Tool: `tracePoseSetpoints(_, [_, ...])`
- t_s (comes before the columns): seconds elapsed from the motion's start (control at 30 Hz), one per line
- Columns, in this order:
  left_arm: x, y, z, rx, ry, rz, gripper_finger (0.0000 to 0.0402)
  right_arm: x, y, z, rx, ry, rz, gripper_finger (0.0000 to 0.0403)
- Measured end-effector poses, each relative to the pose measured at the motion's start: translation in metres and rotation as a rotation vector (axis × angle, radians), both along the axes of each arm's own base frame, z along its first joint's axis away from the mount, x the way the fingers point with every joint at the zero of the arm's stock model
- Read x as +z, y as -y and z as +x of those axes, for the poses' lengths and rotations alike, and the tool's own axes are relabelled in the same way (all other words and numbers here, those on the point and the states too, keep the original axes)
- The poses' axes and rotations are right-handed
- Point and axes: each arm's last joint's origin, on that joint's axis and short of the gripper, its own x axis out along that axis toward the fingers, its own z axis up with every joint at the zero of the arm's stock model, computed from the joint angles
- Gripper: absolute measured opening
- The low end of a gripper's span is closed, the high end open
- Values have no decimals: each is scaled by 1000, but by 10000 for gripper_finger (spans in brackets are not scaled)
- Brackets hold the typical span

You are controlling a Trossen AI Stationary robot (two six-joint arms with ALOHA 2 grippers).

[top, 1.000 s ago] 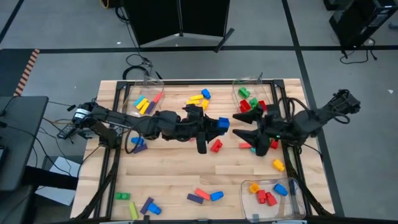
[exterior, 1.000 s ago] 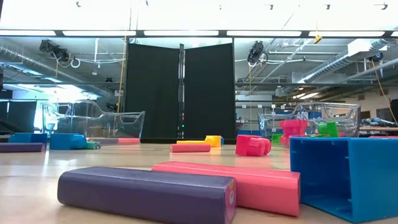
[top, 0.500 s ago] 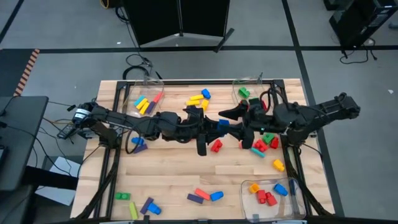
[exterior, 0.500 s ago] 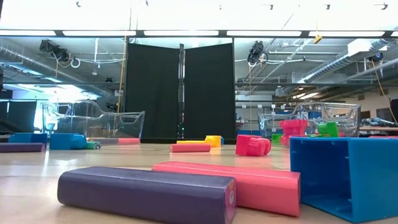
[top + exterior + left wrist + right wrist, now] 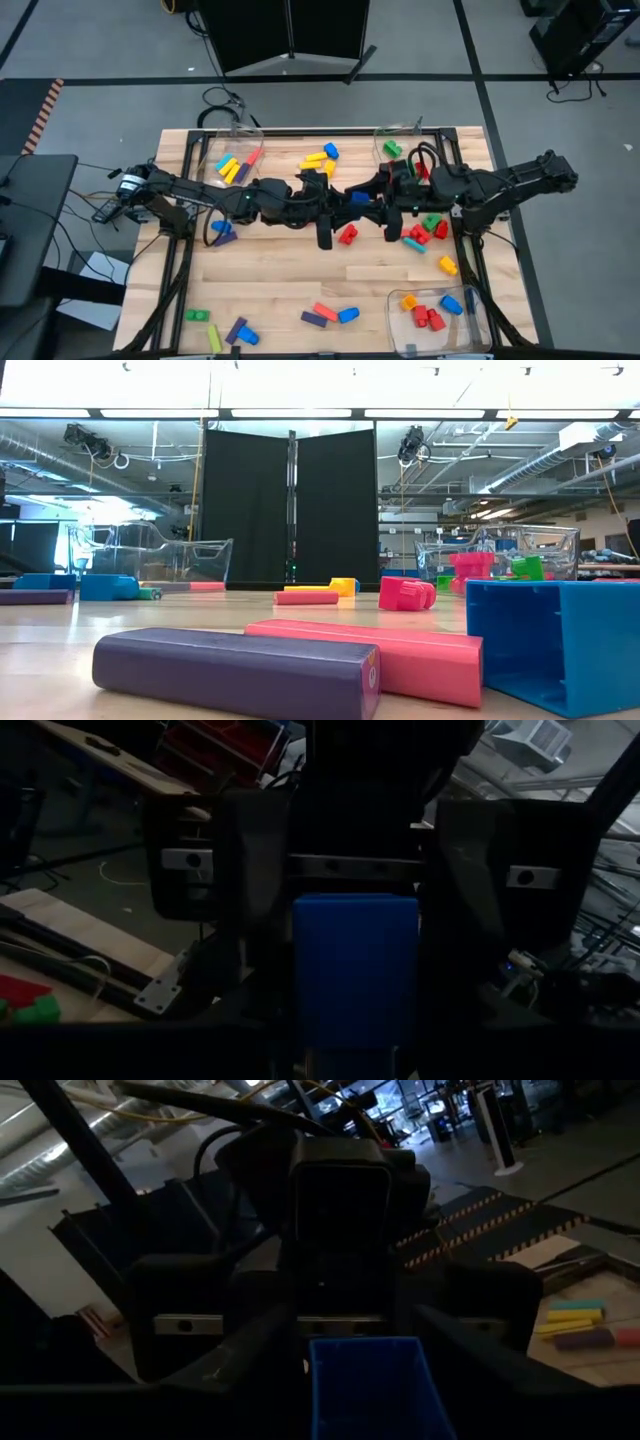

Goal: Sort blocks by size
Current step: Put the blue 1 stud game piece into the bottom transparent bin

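Observation:
A blue block [image 5: 358, 198] hangs in the air over the middle of the table, and my left gripper [image 5: 345, 198] is shut on it, reaching in from the table's left. My right gripper [image 5: 372, 196] faces it from the right. It is open, with one finger [image 5: 255, 860] on each side of the block's free end [image 5: 370, 1380]. Whether those fingers touch the block I cannot tell. Other blocks lie loose on the table: yellow and blue ones [image 5: 320, 160], red ones [image 5: 347, 234], and red and green ones [image 5: 425, 230]. My left gripper holds the blue block by its left end [image 5: 355, 1020], between its two fingers. The fingers are level and come from the table's left, lying along the block. The block sticks out level toward the right arm, lifted clear of the table.
Clear bins stand at the far left [image 5: 235, 160], far right [image 5: 400, 150] and near right [image 5: 440, 308], each with blocks inside. More blocks lie near the front edge [image 5: 325, 315], among them a purple bar [image 5: 235, 672] and a hollow blue block [image 5: 555, 640].
My right gripper has swung toward the table's left, up to the blue block. Its fingers have come closer together around the block's free end. The block has stayed where it was in my left gripper.

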Motion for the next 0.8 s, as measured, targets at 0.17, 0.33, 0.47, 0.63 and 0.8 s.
tracePoseSetpoints(0.17, [-1,0,0,-5,-8,3,147,1,1,-1,1,3,-11,178])
tracePoseSetpoints(0.33, [-2,0,0,-10,-17,9,147,0,3,-1,28,-8,-12,143])
tracePoseSetpoints(0.47, [-2,1,0,-21,-18,10,147,0,3,-1,41,-9,-13,143])
tracePoseSetpoints(0.63, [-2,1,0,-23,-19,13,148,0,3,-1,53,-11,-16,142])
tracePoseSetpoints(0.8, [-3,1,0,-30,-30,60,163,-1,2,-1,63,-15,-20,142])
